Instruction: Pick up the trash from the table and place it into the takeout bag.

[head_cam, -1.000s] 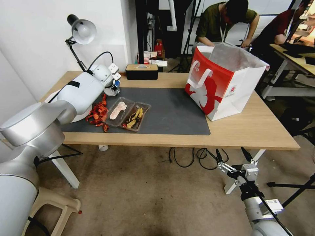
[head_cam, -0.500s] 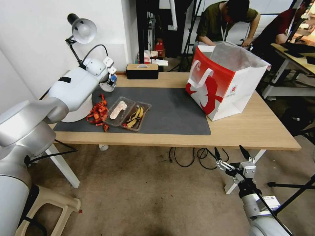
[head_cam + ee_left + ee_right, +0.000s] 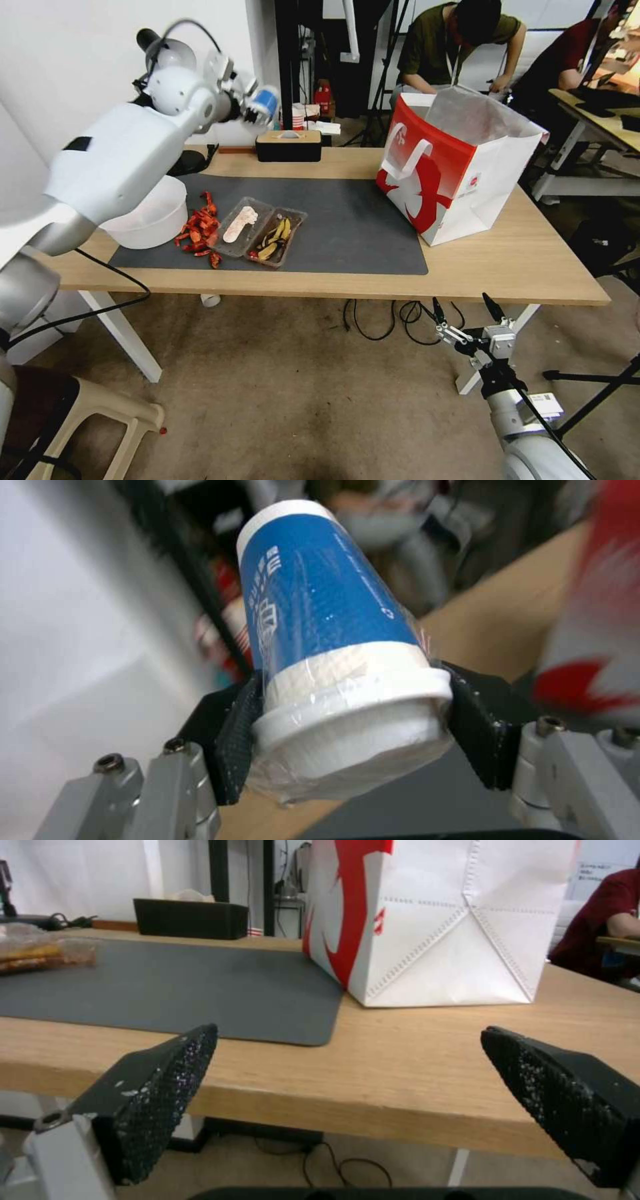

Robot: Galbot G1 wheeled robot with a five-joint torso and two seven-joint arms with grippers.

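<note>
My left gripper (image 3: 253, 107) is raised above the table's (image 3: 520, 267) back left part and is shut on a piece of trash, a blue-sleeved white coffee cup (image 3: 265, 102). In the left wrist view the black fingers (image 3: 230, 730) clamp the cup (image 3: 327, 630) near its white lid, with plastic film wrapped over it. The red and white takeout bag (image 3: 460, 167) stands open at the back right, well to the right of the cup. My right gripper (image 3: 467, 320) hangs open below the table's front edge, and its view faces the bag (image 3: 433, 925).
A clear tray (image 3: 257, 230) with banana peels, red shell scraps (image 3: 198, 230) and a white bowl (image 3: 143, 213) sit on the left of the dark mat (image 3: 353, 227). A black tissue box (image 3: 288, 145) and a desk lamp (image 3: 167, 57) stand at the back.
My left arm has lifted the coffee cup off the mat's back left corner, up and to the right. The white bowl has come into fuller sight. The right arm has barely moved.
</note>
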